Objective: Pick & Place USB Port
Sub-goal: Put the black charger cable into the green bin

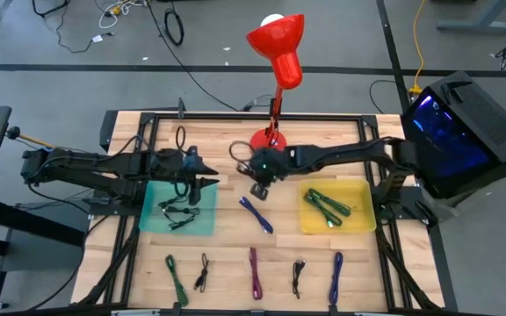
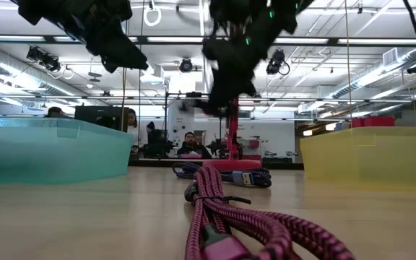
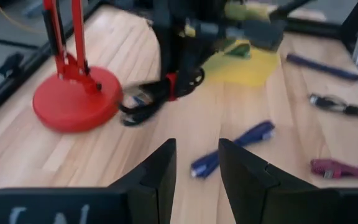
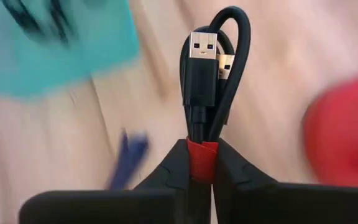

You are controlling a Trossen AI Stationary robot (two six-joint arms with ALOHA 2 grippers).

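Right wrist view shows the right end effector (image 4: pixel 201 163) pinching a bundled black USB cable (image 4: pixel 211 74) at its red band, the bundle's long axis running straight out beyond the fingertips, connector outermost; in the high view that end effector (image 1: pixel 260 186) hangs above the tabletop (image 1: pixel 227 263) between the teal bin (image 1: pixel 152 219) and the yellow bin (image 1: pixel 363 224), beside the red lamp (image 1: pixel 271 139); the teal bin lies toward the left arm, the yellow toward the right arm's base; the left end effector (image 3: pixel 196 163) hovers over the teal bin, fingers spread, holding nothing.

Bright, even overhead light; both wrist views show motion blur.
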